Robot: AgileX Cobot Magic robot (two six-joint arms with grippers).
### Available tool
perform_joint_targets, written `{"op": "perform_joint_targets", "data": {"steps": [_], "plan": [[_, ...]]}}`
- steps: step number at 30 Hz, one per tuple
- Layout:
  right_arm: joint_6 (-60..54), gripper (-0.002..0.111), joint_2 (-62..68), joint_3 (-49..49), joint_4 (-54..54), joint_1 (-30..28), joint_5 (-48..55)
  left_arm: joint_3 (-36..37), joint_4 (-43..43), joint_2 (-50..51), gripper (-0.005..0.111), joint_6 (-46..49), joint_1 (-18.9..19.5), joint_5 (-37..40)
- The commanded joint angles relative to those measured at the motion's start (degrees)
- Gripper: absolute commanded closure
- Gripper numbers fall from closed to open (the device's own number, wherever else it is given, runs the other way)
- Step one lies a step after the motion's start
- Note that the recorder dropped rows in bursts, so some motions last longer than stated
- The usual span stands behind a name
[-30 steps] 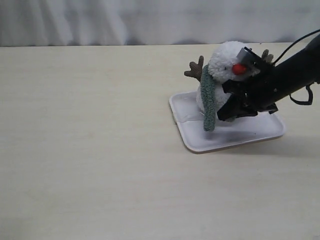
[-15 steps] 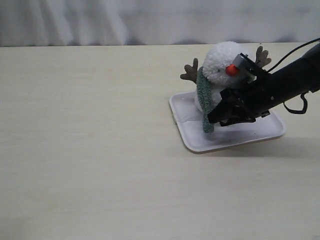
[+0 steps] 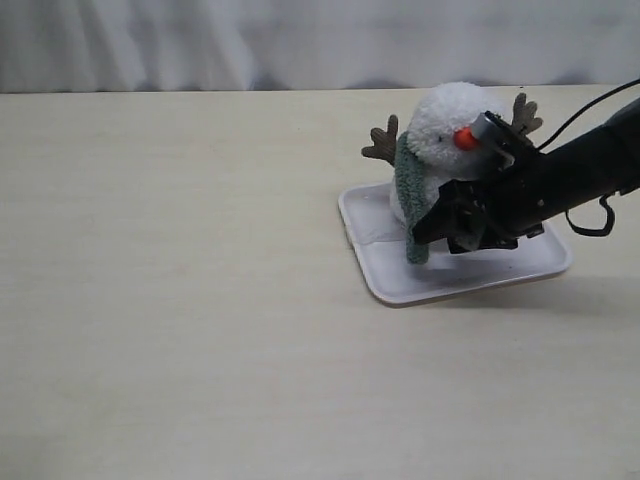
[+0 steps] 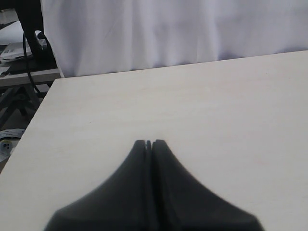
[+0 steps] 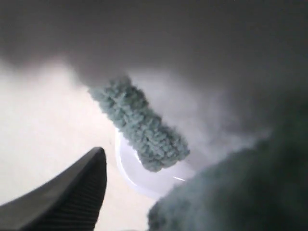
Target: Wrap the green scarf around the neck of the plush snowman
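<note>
Though off exterior view, left claw (image 4: 149, 143) closed, empty; right claw (image 3: 446, 224) agape by scarf (image 3: 411, 192).

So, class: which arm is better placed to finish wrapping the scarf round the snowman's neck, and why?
Right. The right hand is at the snowman's front, beside the hanging scarf. The left hand is shut over the table, with no snowman in its view.

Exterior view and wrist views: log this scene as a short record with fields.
plush snowman: upright on white tray
green scarf: hangs down the snowman's side, end reaching the tray
right gripper: jaws open, close at the snowman's body
left gripper: jaws shut, empty, over bare table
</note>
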Motion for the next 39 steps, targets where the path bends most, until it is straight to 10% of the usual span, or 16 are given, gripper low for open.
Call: {"op": "perform_joint_targets", "data": {"steps": [1,11,24,32,39], "plan": [[2.6,0.044,0.1,0.0,-2.5,-0.1,3.2,0.1,0.0,-0.1,0.107,-0.2,0.3,-0.5],[24.7,0.049,-1.5,-3.0,-23.7,-0.1,19.9,0.1,0.0,-0.1,0.107,-0.2,0.3,-0.5],[26.3,0.055,-11.2,-4.3,-25.9,-0.1,19.9,0.1,0.0,-0.1,0.107,-0.2,0.3,-0.5],[20.2,0.086,-19.9,-5.0,-17.7,1.0,19.9,0.1,0.0,-0.1,0.107,-0.2,0.3,-0.5],[21.5,0.104,-26.8,-5.0,-26.2,14.2,10.5,0.1,0.0,-0.1,0.107,-0.2,0.3,-0.5]]}}
